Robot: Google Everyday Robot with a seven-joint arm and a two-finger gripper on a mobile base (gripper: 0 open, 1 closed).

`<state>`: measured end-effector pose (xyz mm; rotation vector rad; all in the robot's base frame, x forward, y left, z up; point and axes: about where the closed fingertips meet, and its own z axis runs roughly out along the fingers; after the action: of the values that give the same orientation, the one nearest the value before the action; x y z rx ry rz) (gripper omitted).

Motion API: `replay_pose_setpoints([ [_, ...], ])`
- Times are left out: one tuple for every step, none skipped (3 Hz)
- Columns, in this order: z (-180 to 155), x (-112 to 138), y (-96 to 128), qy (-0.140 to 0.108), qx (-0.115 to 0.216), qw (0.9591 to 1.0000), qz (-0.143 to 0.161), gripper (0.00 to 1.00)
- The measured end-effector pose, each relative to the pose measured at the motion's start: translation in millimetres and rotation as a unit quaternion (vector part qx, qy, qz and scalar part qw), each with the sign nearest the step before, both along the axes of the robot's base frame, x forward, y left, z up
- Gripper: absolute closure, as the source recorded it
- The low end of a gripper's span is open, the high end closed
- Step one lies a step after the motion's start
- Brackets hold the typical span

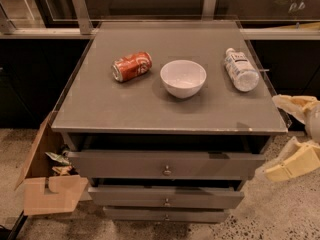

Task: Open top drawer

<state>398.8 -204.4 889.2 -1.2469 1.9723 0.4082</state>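
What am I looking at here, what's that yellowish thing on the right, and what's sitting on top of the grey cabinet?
This is one camera picture, looking down at a grey cabinet from its front; where the camera is mounted isn't recorded. The yellowish thing at the right edge is the robot's gripper, the hand at the end of its right arm. Its two fingers are spread apart and hold nothing; it hangs beside the cabinet's right front corner. On top are a red soda can lying on its side, a white bowl standing upright, and a clear plastic bottle lying on its side. Below are three drawers; the top drawer, with a small knob, is the one to open. A cardboard box sits on the floor at left.
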Motion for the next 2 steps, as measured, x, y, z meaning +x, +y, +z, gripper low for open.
replay_pose_setpoints([
  [4.8, 0.9, 2.6, -0.002, 0.0, 1.0, 0.003, 0.0],
  [4.6, 0.8, 2.7, -0.002, -0.001, 1.0, 0.003, 0.26],
])
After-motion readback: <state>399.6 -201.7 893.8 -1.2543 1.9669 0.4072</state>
